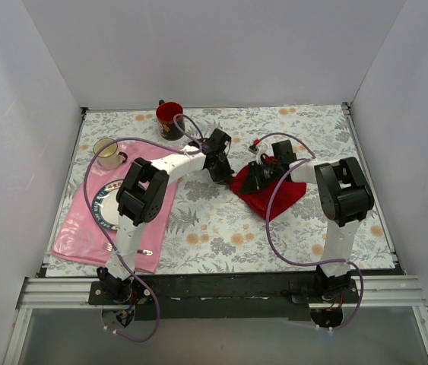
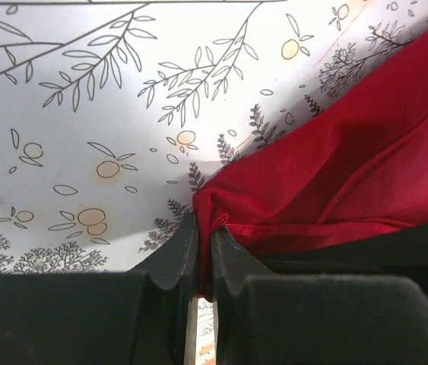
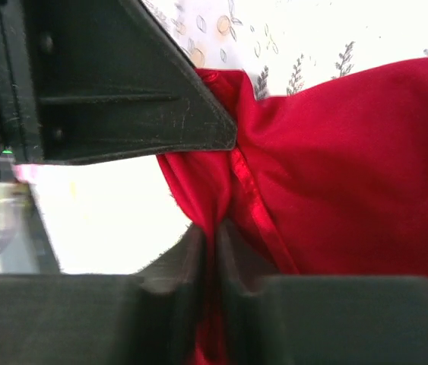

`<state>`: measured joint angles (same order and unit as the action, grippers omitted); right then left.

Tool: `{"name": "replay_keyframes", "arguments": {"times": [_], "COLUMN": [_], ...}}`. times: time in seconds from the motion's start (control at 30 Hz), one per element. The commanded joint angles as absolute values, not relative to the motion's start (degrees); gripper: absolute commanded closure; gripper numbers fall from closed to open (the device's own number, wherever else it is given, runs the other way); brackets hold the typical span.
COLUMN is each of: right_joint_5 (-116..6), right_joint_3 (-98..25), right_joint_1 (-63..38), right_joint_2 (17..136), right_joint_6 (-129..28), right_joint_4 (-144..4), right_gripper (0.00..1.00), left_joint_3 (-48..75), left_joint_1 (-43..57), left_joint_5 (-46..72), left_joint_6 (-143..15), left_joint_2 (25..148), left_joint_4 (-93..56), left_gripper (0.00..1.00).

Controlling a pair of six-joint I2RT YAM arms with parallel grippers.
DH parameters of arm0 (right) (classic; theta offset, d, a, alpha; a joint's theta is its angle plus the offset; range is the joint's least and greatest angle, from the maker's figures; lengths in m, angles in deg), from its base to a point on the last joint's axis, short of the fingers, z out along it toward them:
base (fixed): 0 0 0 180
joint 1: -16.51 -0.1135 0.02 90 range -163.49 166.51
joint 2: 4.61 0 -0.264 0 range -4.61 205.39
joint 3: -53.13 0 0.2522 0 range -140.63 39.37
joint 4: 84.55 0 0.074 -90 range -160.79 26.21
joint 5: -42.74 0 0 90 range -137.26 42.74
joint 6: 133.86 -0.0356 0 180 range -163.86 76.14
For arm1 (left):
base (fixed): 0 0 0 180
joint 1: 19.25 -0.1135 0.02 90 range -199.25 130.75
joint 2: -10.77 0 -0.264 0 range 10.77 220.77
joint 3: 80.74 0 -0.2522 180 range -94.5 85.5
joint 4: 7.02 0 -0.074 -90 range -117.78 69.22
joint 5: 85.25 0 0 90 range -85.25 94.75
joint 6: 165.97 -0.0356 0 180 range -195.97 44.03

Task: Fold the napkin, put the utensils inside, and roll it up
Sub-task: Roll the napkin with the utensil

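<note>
The red napkin (image 1: pixel 276 196) lies bunched on the flowered tablecloth right of centre. My left gripper (image 1: pixel 226 178) is shut on the napkin's left corner; in the left wrist view the pinched cloth (image 2: pixel 312 167) runs between the shut gripper (image 2: pixel 204 232). My right gripper (image 1: pixel 251 181) is right beside it and is slightly open around a fold of the same edge, as the right wrist view shows for the gripper (image 3: pixel 215 236) and the napkin (image 3: pixel 350 167). The left gripper's black finger (image 3: pixel 122 99) shows close above it. No gold utensils are in view.
A pink placemat (image 1: pixel 80 228) lies at the left with a patterned plate (image 1: pixel 103 204) partly under the left arm. A pale cup (image 1: pixel 107 152) stands at its far end and a red mug (image 1: pixel 169 118) at the back. White walls enclose the table.
</note>
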<state>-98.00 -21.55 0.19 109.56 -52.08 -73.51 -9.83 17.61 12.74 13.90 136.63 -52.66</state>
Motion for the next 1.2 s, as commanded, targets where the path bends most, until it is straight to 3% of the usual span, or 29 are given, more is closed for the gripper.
{"name": "replay_keyframes", "arguments": {"times": [0.0, 0.17, 0.27, 0.4, 0.63, 0.77, 0.93, 1.0, 1.13, 1.17], "right_joint_5": [-79.7, -68.9, -63.5, -56.0, -41.1, -33.9, -33.3, -32.9, -35.4, -35.8], "right_joint_3": [-25.0, -26.1, -25.8, -23.4, -19.9, -17.1, -14.9, -14.2, -11.4, -11.2], "right_joint_1": [-4.1, -9.0, -12.0, -16.5, -23.7, -27.8, -29.5, -29.5, -29.5, -29.5], "right_joint_2": [103.7, 98.5, 96.6, 95.1, 93.9, 93.2, 93.6, 93.6, 92.4, 92.3], "right_joint_6": [-44.0, -40.2, -38.4, -37.1, -36.8, -37.5, -39.9, -41.6, -43.4, -44.8], "right_joint_4": [-60.8, -55.9, -55.8, -58.9, -63.8, -66.5, -69.1, -69.6, -70.3, -70.3], "right_gripper": [0.7, 0.39, 0.28, 0.2, 0.2, 0.24, 0.39, 0.58, 0.78, 0.9], "left_joint_3": [-14.1, -15.3, -16.8, -19.4, -22.6, -22.0, -21.5, -21.5, -21.7, -22.3], "left_joint_1": [18.5, 18.5, 18.5, 18.5, 18.5, 18.5, 18.5, 18.5, 18.5, 18.5], "left_joint_5": [13.0, 13.0, 14.3, 15.5, 16.6, 15.6, 15.5, 14.7, 12.6, 11.4], "left_joint_6": [14.4, 14.3, 14.6, 15.1, 16.0, 16.9, 17.9, 17.8, 17.4, 17.1], "left_joint_2": [137.8, 138.7, 139.5, 140.3, 142.0, 141.7, 141.4, 141.3, 140.8, 140.8], "left_joint_4": [-61.9, -65.3, -66.8, -69.4, -74.0, -74.8, -74.7, -74.9, -75.2, -75.4], "left_gripper": [1.0, 1.0, 1.0, 1.0, 1.0, 1.0, 1.0, 1.0, 1.0, 1.0]}}
